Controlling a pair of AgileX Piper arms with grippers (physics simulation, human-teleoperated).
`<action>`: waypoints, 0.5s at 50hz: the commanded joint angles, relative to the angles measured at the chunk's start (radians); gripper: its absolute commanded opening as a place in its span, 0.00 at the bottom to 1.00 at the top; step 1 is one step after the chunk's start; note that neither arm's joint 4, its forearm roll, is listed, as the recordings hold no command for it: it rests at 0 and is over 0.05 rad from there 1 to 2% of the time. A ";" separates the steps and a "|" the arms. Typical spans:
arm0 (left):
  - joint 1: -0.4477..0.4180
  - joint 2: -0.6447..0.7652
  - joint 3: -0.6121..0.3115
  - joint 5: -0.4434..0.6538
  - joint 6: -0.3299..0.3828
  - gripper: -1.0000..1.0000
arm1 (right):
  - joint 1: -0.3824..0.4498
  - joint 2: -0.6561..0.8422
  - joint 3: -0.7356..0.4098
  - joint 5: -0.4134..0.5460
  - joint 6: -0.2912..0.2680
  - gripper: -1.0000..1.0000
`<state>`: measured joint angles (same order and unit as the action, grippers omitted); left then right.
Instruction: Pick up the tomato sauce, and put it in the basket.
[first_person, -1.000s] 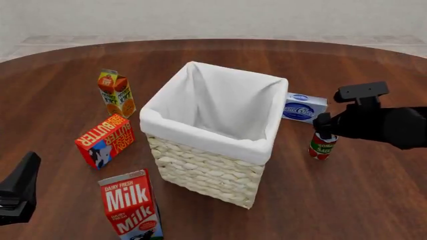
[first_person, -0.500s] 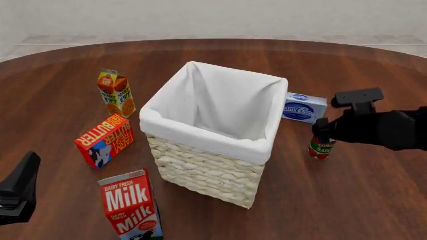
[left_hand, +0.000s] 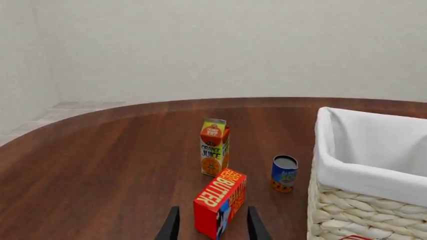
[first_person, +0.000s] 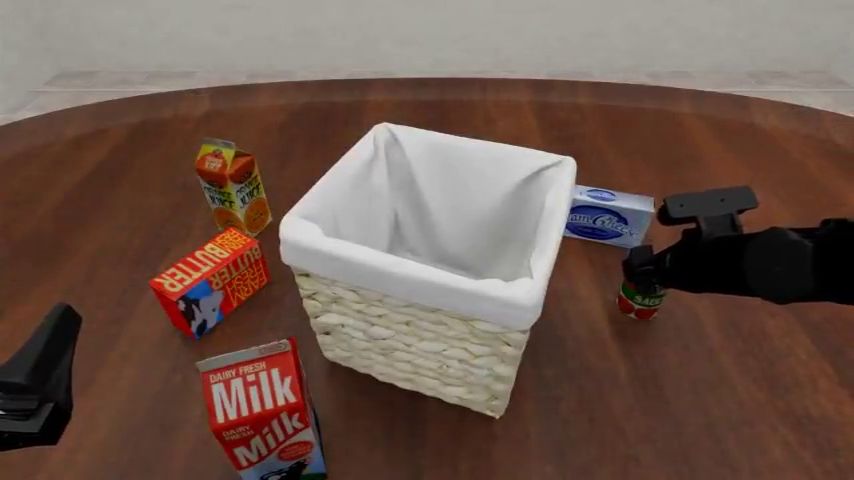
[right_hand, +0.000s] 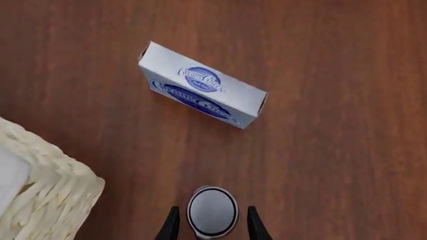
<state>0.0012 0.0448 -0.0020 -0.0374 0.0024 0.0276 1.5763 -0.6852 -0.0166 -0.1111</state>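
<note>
Red tomato sauce (right_hand: 212, 211) stands between right jaws (right_hand: 212, 226), beside basket (right_hand: 50, 200).

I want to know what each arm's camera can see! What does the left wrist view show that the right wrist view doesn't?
Only the left wrist view shows the orange juice carton, the butter box and a small blue can. Only the right wrist view shows the cream cheese box and the tomato sauce between the right end effector's open fingers. Both show the basket and the table.

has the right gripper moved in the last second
Yes. In the front view the right gripper has sunk lower over the tomato sauce, judged against the cream cheese box, which stayed put.
</note>
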 joint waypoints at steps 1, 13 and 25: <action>0.000 0.000 0.000 0.000 0.000 1.00 | 0.000 0.030 -0.008 -0.004 -0.007 1.00; 0.000 0.000 0.000 0.000 0.000 1.00 | 0.011 0.057 -0.013 -0.020 -0.002 1.00; 0.000 0.000 0.000 0.000 0.000 1.00 | 0.008 0.072 -0.015 -0.022 -0.006 1.00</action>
<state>0.0012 0.0448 -0.0020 -0.0373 0.0023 0.0362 1.6331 -0.6980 -0.0343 -0.1159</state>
